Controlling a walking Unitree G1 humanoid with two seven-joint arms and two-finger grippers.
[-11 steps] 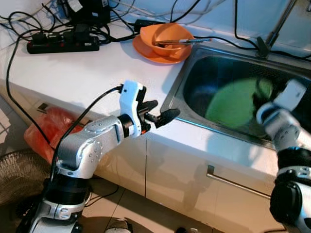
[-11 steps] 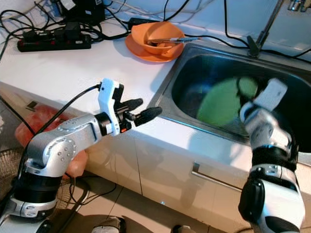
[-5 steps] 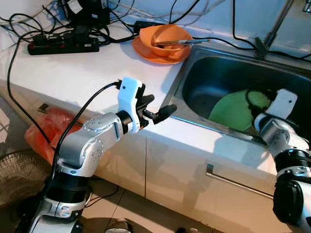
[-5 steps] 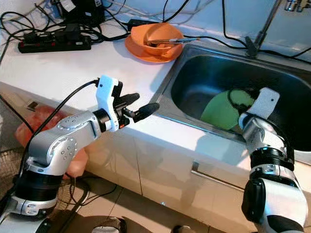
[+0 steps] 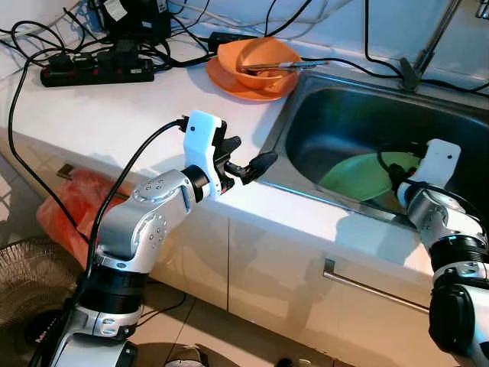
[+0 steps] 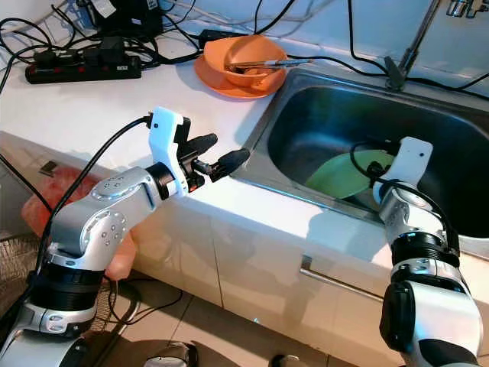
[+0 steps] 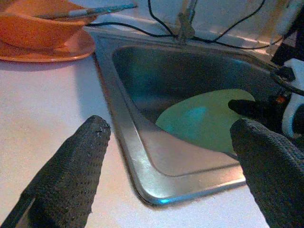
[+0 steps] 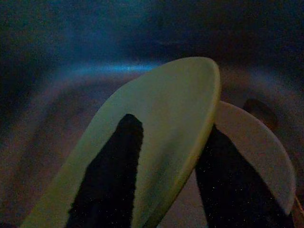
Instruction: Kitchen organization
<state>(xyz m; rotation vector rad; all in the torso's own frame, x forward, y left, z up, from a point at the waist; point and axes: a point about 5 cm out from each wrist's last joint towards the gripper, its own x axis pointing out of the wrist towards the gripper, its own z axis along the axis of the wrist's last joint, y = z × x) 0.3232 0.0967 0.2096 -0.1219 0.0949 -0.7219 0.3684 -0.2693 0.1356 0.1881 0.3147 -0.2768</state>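
Right gripper (image 8: 161,180) reaches into the sink (image 5: 336,115), its jaws open around the rim of a green plate (image 5: 359,174), one finger on top, one beneath; the plate sits tilted, low in the basin, over a paler plate (image 8: 256,147); left gripper (image 5: 248,162) hovers over the white surface (image 5: 114,115) at the sink's near corner, jaws spread apart, holding nothing; an orange bowl (image 5: 256,57) stands behind

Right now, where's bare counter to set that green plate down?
Free: the white counter between the power strip and the sink edge, beside the open left hand. Crowded: the back corner with cables and the orange bowl on its plate. The right hand is open around the green plate inside the sink.
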